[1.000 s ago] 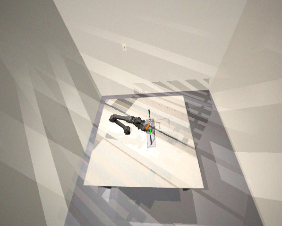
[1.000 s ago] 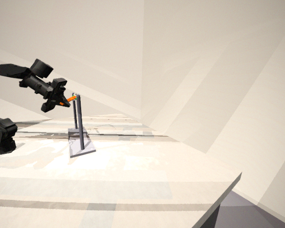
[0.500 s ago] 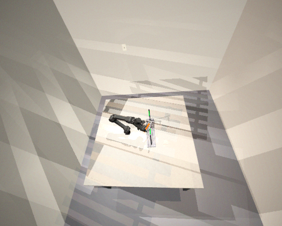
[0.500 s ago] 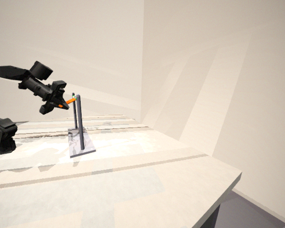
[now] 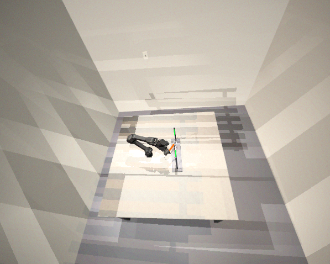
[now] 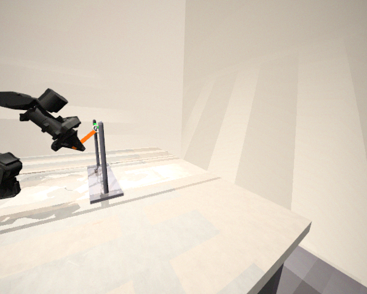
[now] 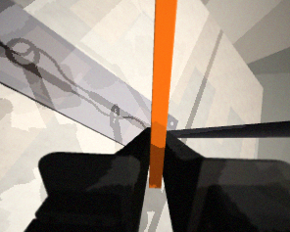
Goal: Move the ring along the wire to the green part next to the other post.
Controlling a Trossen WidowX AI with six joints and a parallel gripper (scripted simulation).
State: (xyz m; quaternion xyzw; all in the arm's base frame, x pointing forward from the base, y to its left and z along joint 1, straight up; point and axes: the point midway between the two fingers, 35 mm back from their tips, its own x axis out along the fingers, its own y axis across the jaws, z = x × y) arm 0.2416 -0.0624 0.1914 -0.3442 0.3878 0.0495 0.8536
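My gripper is shut on the orange handle, which slants up from the fingers to the pale ring. In the top view the ring is at the wire's thin middle stretch, between the far green part and the near green part. It appears to be around the wire; whether it touches the grey wire is too small to tell. The ring is out of the wrist view.
The near post and far post stand on a grey base plate. A dark post crosses right of the fingers in the wrist view. The arm reaches in from the left; shadows cross the table.
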